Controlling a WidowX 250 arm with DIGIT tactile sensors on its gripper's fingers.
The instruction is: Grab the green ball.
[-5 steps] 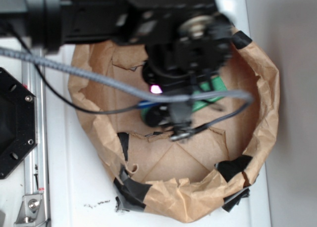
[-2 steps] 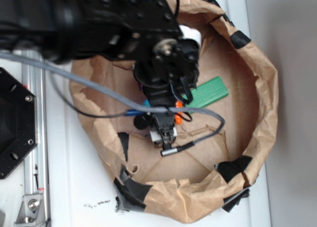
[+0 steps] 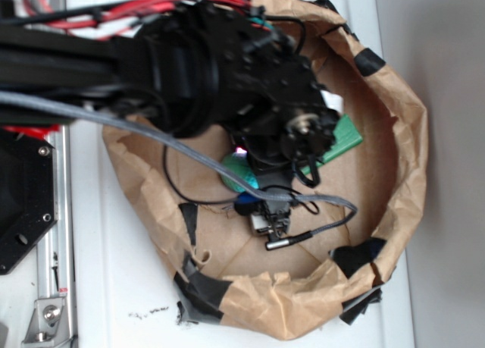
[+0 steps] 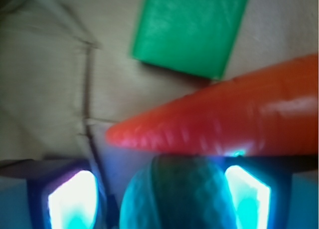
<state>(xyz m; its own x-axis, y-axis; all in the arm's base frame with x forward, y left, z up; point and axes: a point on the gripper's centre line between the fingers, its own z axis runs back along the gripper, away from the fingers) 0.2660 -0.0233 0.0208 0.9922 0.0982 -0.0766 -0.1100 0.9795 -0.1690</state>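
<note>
Swinging across the brown paper basin point(image 3: 402, 136) over the last second, the arm has carried its gripper point(image 3: 261, 183) down over the green ball point(image 3: 236, 170), which was hidden under the wrist hardware a moment ago and now shows as a teal patch near the middle of the basin floor, a little toward the left rim. In the wrist view the green ball point(image 4: 177, 194) fills the gap between the two glowing fingers point(image 4: 70, 199), with the orange carrot point(image 4: 224, 124) lying just beyond and seemingly touching its top, and the flat green block point(image 4: 189, 29) farther out toward the far wall. The fingers stand spread on either side of the ball, not yet pressed against it as far as the blur allows. My reading: approach is done, and closing comes next; the carrot so near could be nudged.
</note>
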